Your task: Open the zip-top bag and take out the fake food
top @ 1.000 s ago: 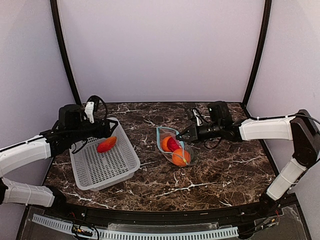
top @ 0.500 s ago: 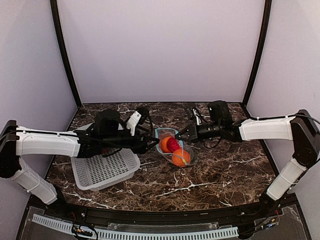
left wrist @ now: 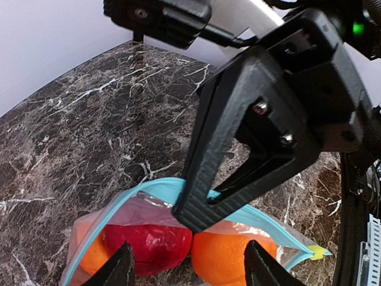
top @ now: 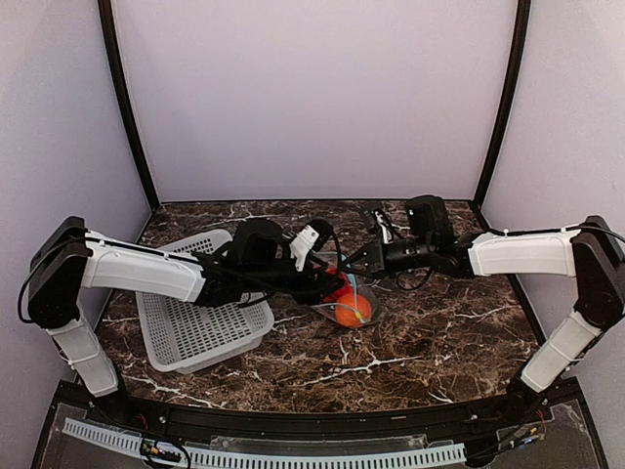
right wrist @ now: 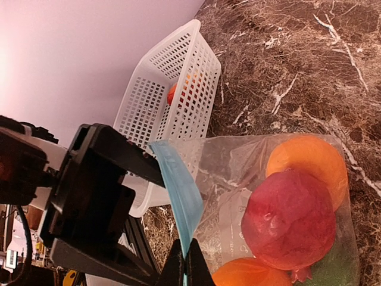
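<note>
Two arms meet over the middle of the dark marble table (top: 439, 337).

Far left: a white perforated basket (top: 195, 327) stands on the table. The right wrist view shows one elongated red-orange piece (right wrist: 172, 93) lying inside it.

Next, the left arm (top: 146, 274) reaches from the left across the top of the basket toward centre. At its end the left gripper (left wrist: 189, 268) is at the raised mouth of the zip-top bag (top: 344, 298). Its fingers (left wrist: 119, 271) are spread apart, one tip on either side of the food seen through the plastic. Nothing visibly pinched between them.

Centre: the bag rests on the table just right of the basket, with its mouth lifted off the surface. Through the clear plastic:
- a round red piece (right wrist: 289, 220) in the middle
- one orange (right wrist: 306, 164) touching it on one side
- a second orange (right wrist: 250, 275) on the other side
- the bag's empty, green-tinted end (right wrist: 336, 268) at the frame's corner

The light blue zip strip (right wrist: 178, 190) runs along the open edge.

Right of centre: the right gripper (right wrist: 186, 268) is clamped closed on the zip strip, holding that edge up. From the left wrist camera its black fingertips bite the strip directly above the red piece. The right arm (top: 518, 252) extends in from the right side.
</note>
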